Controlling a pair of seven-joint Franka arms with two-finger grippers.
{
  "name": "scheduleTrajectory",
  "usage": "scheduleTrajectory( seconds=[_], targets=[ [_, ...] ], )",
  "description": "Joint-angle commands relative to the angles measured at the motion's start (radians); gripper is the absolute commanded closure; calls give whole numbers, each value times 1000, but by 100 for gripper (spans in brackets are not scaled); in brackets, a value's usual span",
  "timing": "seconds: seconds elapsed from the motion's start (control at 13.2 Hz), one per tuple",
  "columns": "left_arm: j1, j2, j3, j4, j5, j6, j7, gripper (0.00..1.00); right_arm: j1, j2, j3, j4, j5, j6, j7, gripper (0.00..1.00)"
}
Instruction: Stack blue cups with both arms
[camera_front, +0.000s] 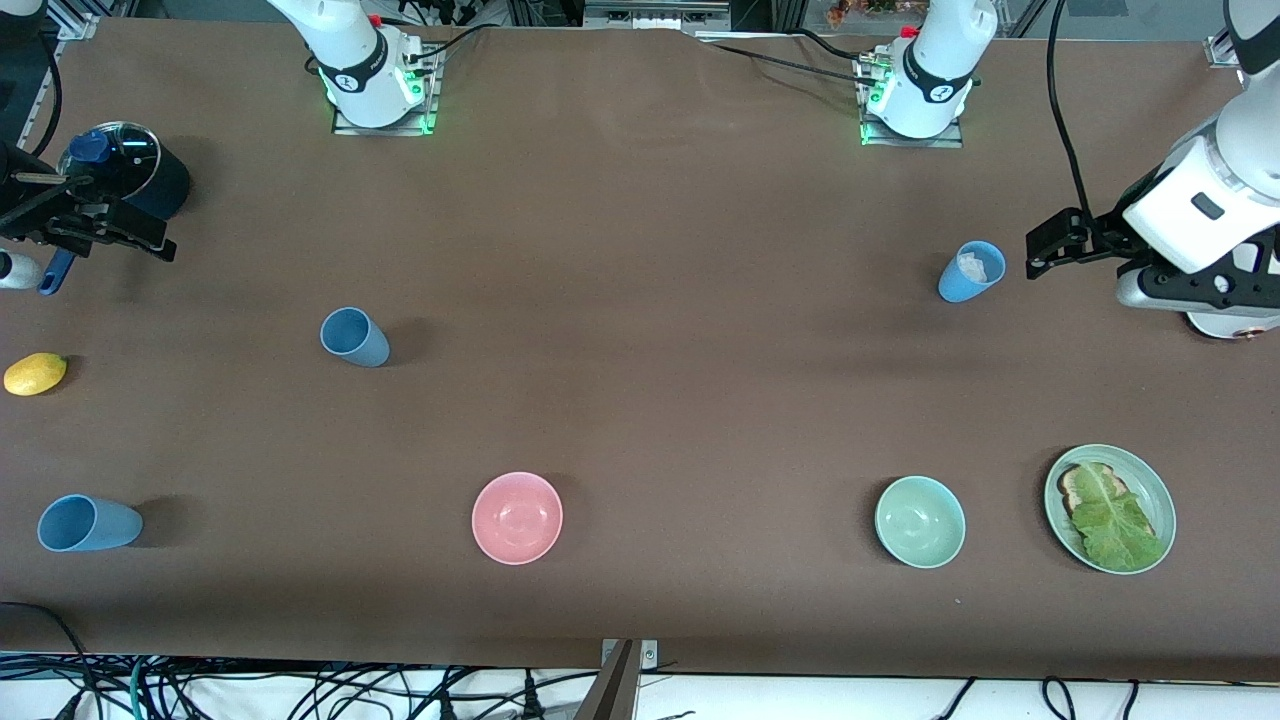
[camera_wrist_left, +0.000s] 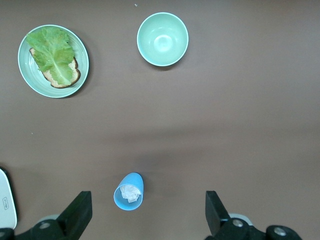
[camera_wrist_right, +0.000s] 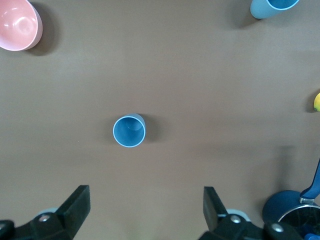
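Note:
Three blue cups stand on the brown table. A bright blue cup (camera_front: 971, 271) with crumpled white paper inside is near the left arm's end; it also shows in the left wrist view (camera_wrist_left: 129, 191). A duller blue cup (camera_front: 355, 337) stands toward the right arm's end and shows in the right wrist view (camera_wrist_right: 129, 131). A third blue cup (camera_front: 88, 523) is nearer the front camera at that end. My left gripper (camera_front: 1042, 250) is open and empty, in the air beside the bright cup. My right gripper (camera_front: 110, 225) is open and empty in the air beside the navy saucepan.
The navy lidded saucepan (camera_front: 125, 170) and a lemon (camera_front: 35, 373) sit at the right arm's end. A pink bowl (camera_front: 517, 517), a green bowl (camera_front: 920, 521) and a green plate (camera_front: 1160, 495) with toast and lettuce lie nearer the front camera. A white toaster (camera_wrist_left: 6, 200) is by the left gripper.

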Motion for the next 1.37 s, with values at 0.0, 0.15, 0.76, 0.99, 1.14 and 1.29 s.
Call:
scheduleTrajectory(
  seconds=[0.0,0.15,0.76,0.99,1.14,1.29],
  targets=[
    [-18,-72,12,-60,23,-4,13,0,-2,-8,2,-4,6,-3,3,0],
    [-3,-100,9,-92,23,13,13,0,-2,-12,4,-7,6,-5,3,0],
    [6,-106,18,-181,23,100,27,0,-4,-12,11,-7,6,-8,4,0],
    [8,-89,18,-180,23,105,27,0,-4,-12,10,-7,6,-8,4,0],
    [8,-88,19,-180,23,106,27,0,-2,-12,10,-7,6,-8,4,0],
    [8,-85,19,-180,23,108,29,0,-4,-11,10,-7,6,-8,3,0]
  ],
)
